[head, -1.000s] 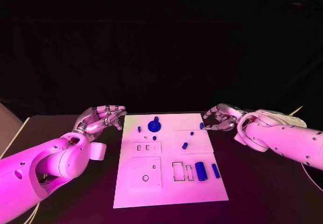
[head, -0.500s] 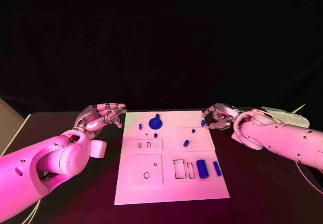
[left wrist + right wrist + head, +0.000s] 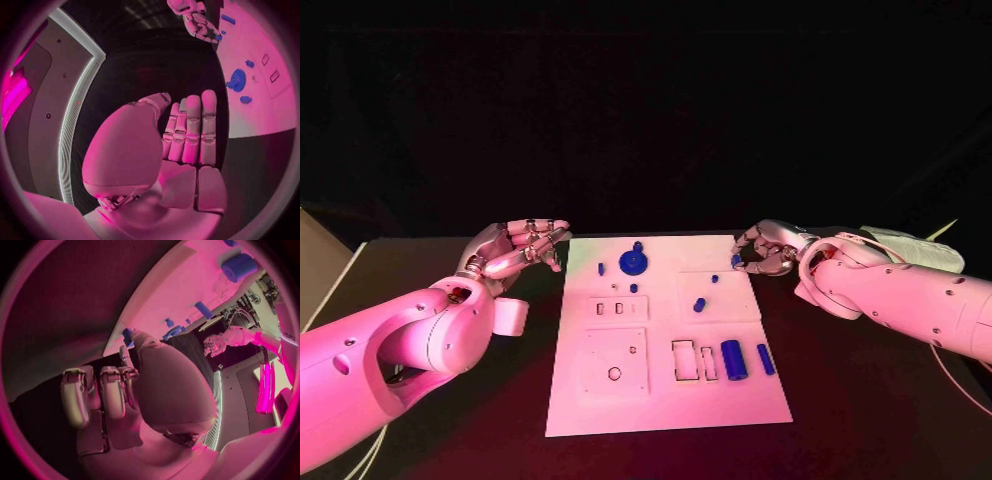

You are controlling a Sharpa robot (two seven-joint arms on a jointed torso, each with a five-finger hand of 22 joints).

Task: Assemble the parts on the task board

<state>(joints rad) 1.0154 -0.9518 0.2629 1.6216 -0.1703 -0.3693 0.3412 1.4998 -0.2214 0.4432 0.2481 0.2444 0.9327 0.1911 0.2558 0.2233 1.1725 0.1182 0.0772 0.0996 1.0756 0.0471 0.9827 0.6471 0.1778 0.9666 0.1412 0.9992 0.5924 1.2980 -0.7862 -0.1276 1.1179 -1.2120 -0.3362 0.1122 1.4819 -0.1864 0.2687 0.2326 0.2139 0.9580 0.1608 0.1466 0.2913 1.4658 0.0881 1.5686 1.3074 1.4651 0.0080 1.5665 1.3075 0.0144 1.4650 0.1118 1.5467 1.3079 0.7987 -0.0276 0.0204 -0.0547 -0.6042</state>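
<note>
The white task board (image 3: 661, 400) lies in the middle of the table. On it are a blue round disc (image 3: 633, 264), several small blue pegs, a thick blue cylinder (image 3: 731, 360) and a slim blue bar (image 3: 764, 359). My right hand (image 3: 764, 248) hovers at the board's far right edge and pinches a small blue part (image 3: 734, 260) between thumb and finger; the part (image 3: 127, 336) also shows at my fingertips in the right wrist view. My left hand (image 3: 516, 248) hangs just left of the board's far corner, fingers apart and holding nothing; its palm (image 3: 187, 145) is bare.
Two rectangular recesses (image 3: 684, 362) lie beside the thick cylinder. Square sub-plates with slots (image 3: 615, 309) and a hole (image 3: 615, 368) take up the board's left half. A pale panel edge (image 3: 318, 250) stands at the table's far left.
The camera has shifted a little. Both hands and the parts keep their places relative to the board.
</note>
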